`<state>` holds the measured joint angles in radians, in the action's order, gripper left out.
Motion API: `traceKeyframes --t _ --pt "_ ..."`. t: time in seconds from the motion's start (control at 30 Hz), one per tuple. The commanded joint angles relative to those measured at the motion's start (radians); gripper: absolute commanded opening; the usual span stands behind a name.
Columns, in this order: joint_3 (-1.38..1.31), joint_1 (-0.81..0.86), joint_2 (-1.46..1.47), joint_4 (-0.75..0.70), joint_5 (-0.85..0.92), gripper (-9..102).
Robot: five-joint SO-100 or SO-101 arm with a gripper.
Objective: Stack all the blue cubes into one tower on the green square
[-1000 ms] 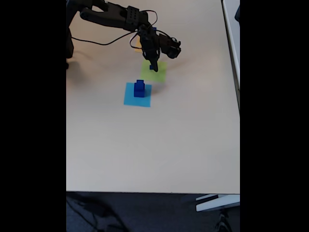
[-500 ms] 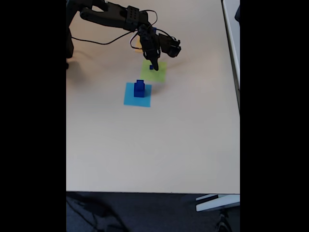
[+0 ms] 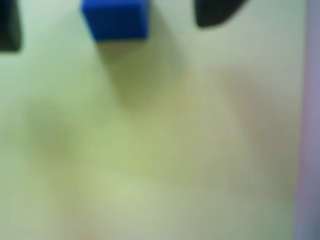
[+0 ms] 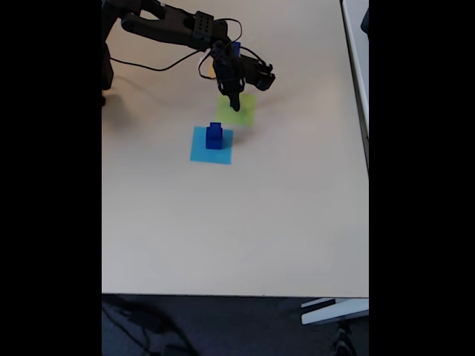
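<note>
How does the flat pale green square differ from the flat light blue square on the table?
The flat pale green square lies farther from the camera in the fixed view, under the black gripper; the flat light blue square lies nearer and apart from it. The light blue square carries a stack of dark blue cubes; the green square has one small dark blue cube in the wrist view. Both look alike in size and flatness.

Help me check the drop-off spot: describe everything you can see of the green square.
The green square is a flat, thin, pale lime patch lying on the beige table, up and right of the light blue square in the fixed view. The gripper hangs over its upper left part. In the blurred wrist view, a small blue cube rests on it, casting a soft shadow. Its surface looks matte and plain.
</note>
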<state>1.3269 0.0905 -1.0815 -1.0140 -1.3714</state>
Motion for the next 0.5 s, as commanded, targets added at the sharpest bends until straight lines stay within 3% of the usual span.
traceKeyframes --t 0.0,0.47 --pt "-0.002 0.011 -0.112 -0.006 0.014 16" --pt "0.011 0.015 -0.11 -0.009 0.037 9"
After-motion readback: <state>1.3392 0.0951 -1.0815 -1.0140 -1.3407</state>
